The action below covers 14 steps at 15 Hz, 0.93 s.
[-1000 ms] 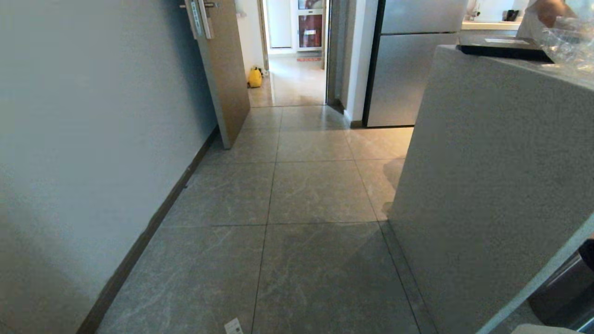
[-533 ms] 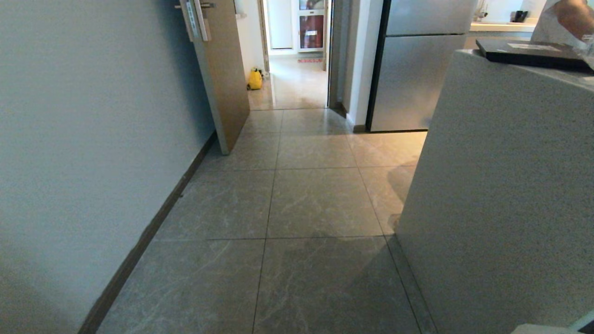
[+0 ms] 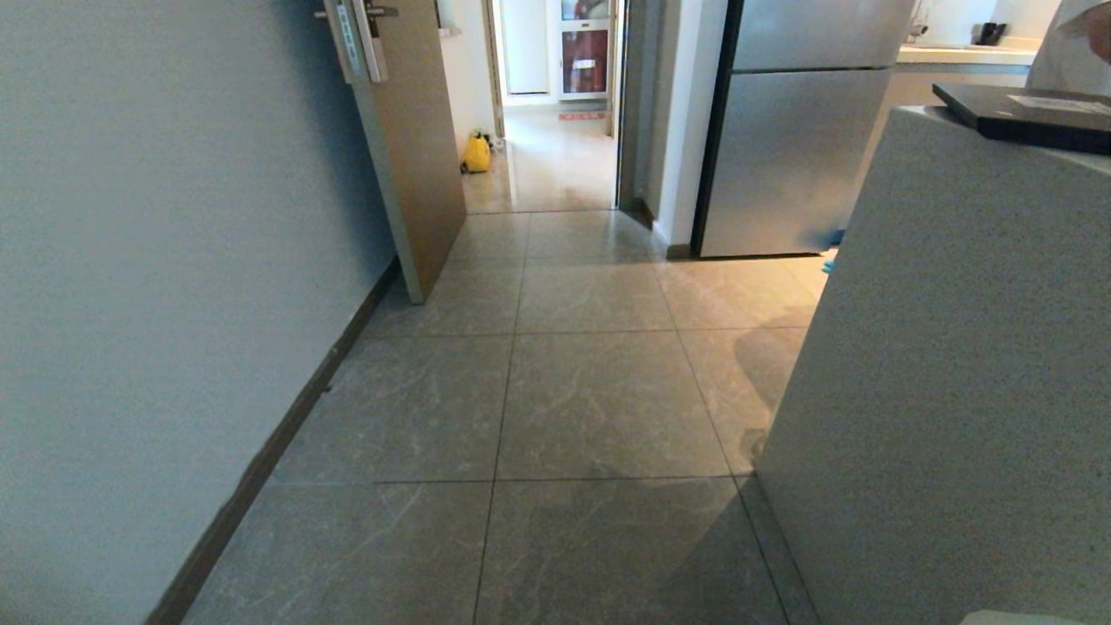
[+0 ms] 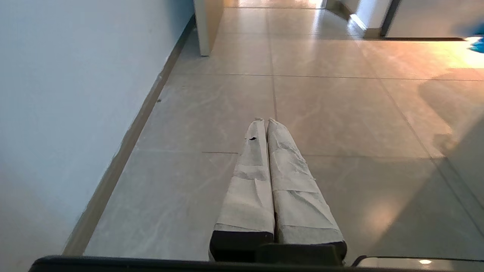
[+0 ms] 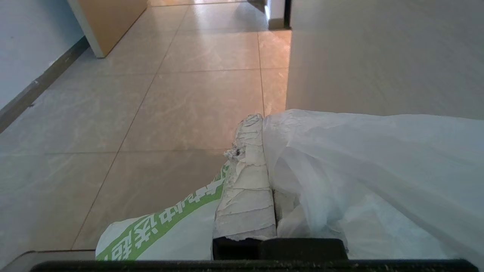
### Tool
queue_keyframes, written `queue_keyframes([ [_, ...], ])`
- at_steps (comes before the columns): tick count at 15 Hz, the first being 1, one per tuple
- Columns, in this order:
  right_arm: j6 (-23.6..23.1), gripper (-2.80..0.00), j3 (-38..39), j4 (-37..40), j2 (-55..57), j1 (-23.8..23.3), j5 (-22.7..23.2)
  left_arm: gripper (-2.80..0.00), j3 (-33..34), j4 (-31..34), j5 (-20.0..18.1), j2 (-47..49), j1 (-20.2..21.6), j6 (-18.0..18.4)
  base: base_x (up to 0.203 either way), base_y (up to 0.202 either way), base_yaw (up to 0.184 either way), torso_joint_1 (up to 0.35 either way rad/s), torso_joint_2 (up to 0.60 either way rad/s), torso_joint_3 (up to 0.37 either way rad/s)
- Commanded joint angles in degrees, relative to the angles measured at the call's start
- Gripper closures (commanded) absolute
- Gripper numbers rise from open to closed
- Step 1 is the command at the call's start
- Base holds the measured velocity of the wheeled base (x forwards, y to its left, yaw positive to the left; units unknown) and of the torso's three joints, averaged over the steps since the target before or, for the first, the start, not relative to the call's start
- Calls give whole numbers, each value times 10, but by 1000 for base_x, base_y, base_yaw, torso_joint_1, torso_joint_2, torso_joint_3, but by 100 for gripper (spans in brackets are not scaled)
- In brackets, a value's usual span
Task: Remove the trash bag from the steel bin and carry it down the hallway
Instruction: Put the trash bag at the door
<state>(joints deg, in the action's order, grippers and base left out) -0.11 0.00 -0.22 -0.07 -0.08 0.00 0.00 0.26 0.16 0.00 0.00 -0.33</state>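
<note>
The trash bag (image 5: 359, 170), thin translucent white plastic, hangs from my right gripper (image 5: 261, 119), which is shut on its film; the bag drapes over one taped finger and fills the side of the right wrist view. A white sheet with green print (image 5: 162, 226) shows below the fingers. My left gripper (image 4: 264, 121) is shut with nothing in it, its taped fingers pointing low over the tiles. The hallway (image 3: 599, 399) of glossy grey-beige tiles stretches ahead. The steel bin is out of view. Only a sliver of my right arm shows in the head view.
A white wall (image 3: 174, 260) with dark baseboard runs along the left. An open brown door (image 3: 417, 156) stands ahead left, with a yellow bag (image 3: 476, 153) beyond it. A grey counter (image 3: 955, 365) bearing a black slab (image 3: 1024, 113) stands on the right, with a steel fridge (image 3: 790, 156) and a person (image 3: 1072, 43) behind it.
The whole head view has shifted: the floor seams slid down and the counter slid right, so the camera has moved forward. The bin has left the lower right corner.
</note>
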Motion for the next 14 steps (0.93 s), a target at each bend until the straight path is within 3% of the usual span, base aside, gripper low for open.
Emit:
queue_keyframes([
  [1, -1, 0, 0, 0, 1, 0, 0, 0, 0, 0, 0, 0, 0, 0, 194, 0, 2, 0, 3, 6],
  [14, 0, 0, 0, 0, 1, 0, 0, 0, 0, 0, 0, 0, 0, 0, 190, 0, 1, 3, 3, 4],
])
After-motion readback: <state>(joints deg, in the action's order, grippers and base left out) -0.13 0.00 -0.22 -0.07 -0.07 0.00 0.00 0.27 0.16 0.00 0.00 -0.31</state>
